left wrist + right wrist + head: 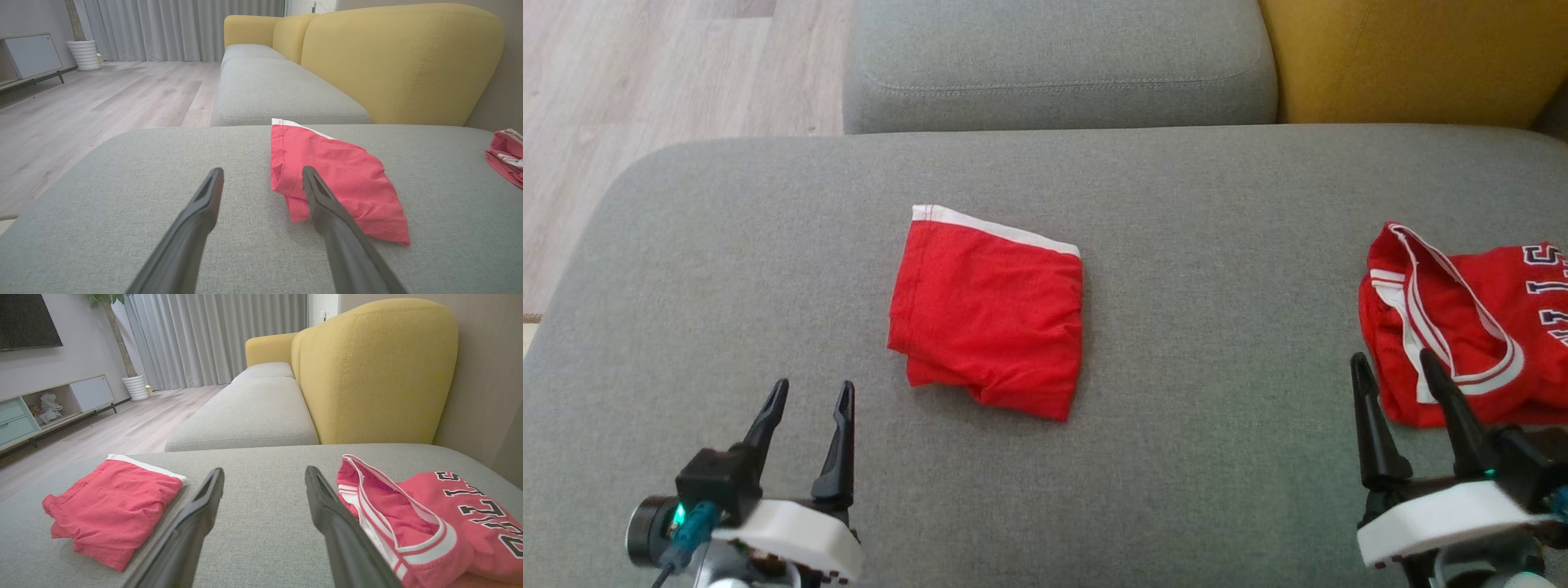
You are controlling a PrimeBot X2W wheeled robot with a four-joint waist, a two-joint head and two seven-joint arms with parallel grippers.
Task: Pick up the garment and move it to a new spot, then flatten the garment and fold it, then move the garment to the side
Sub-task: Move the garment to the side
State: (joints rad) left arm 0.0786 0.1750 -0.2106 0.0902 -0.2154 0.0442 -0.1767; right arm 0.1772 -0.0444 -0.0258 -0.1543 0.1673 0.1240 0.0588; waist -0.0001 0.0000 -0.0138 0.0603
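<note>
While both arms wait low at the near edge of the grey cushion [1217,457], neither one holds anything: the left pincer [814,384] has its fingers apart over bare fabric, and the right pincer [1392,355] is just as wide, its tips at the near edge of a crumpled red jersey [1478,327]; whether they touch it I cannot tell.

The garment in hand appears to be the red shorts [988,318], which lie in the middle of the cushion, well apart from the jersey and just ahead and to the right of the left pincer. They look doubled over already: the white waistband runs along the far edge, the sides are fairly square, and only the near hem is bunched and uneven. On that showing the moving, flattening and folding seem done, and the step left is carrying the shorts to the side.

That move calls for a grip that takes all the layers at once, so the fold does not fall open when lifted. The left pincer is the nearer one; it would need to reach forward and to its right, come down over the near left corner, and close across the full thickness. The loose near hem is the likeliest part to slip free.
</note>
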